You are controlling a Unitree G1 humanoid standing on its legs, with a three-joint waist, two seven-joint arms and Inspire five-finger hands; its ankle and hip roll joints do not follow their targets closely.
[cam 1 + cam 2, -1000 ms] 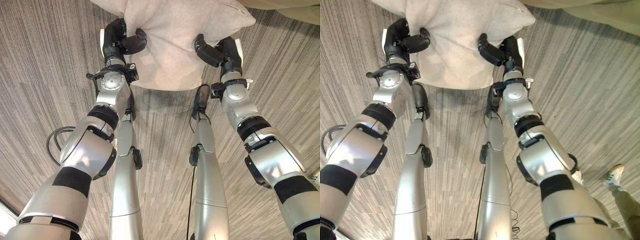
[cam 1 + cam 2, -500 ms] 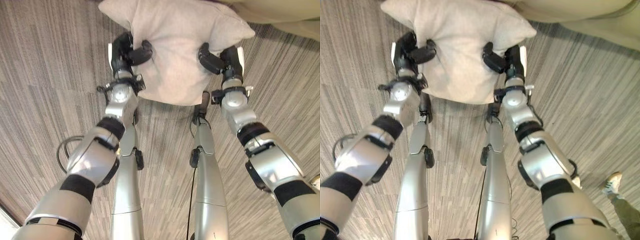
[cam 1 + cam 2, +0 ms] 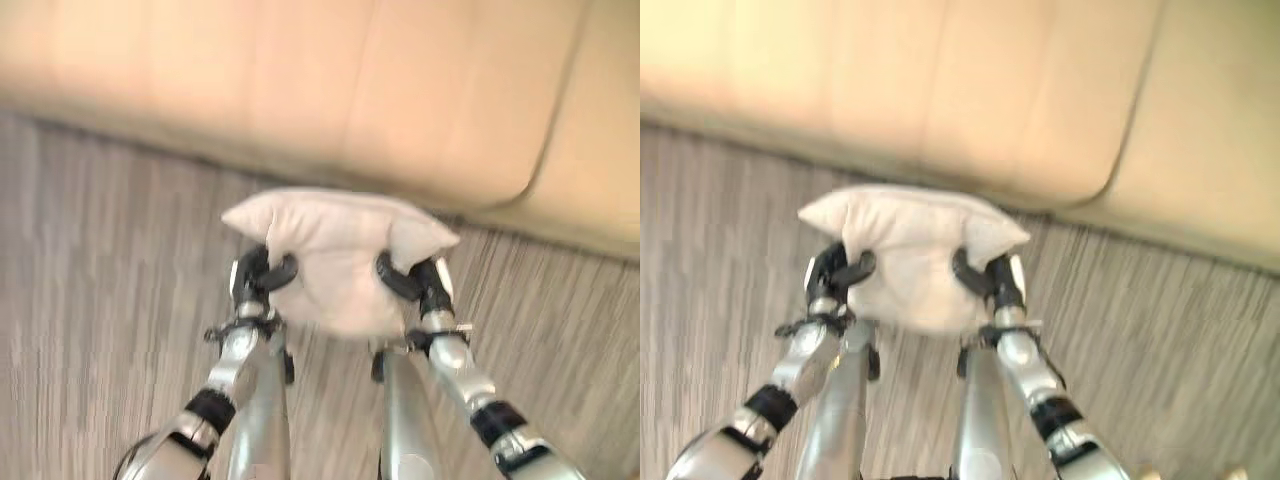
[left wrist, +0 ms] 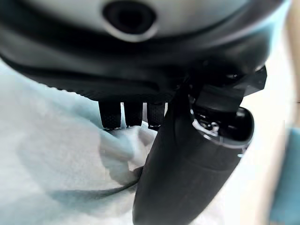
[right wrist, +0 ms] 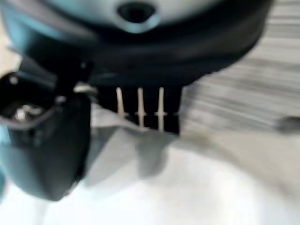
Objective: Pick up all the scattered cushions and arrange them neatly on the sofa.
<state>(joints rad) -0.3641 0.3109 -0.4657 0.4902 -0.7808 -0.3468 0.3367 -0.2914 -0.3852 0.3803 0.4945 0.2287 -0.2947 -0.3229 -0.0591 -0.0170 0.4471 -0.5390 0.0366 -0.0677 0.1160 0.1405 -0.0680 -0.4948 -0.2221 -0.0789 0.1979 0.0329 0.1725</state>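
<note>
A pale beige cushion hangs in the air between both hands, just in front of the sofa. My left hand grips its left side, thumb on the front face and fingers behind. My right hand clamps the right side the same way. In the left wrist view the thumb and fingers pinch a fold of the cushion cloth. In the right wrist view the fingers and thumb press into the cushion fabric. The cushion is below the seat's front edge.
The tan sofa seat spans the far part of the view, with a seam between two seat cushions toward the right. Grey striped carpet covers the floor on both sides of the arms.
The camera has swung up and the sofa has come into view. Both hands still hold the cushion and have carried it forward toward the sofa front.
</note>
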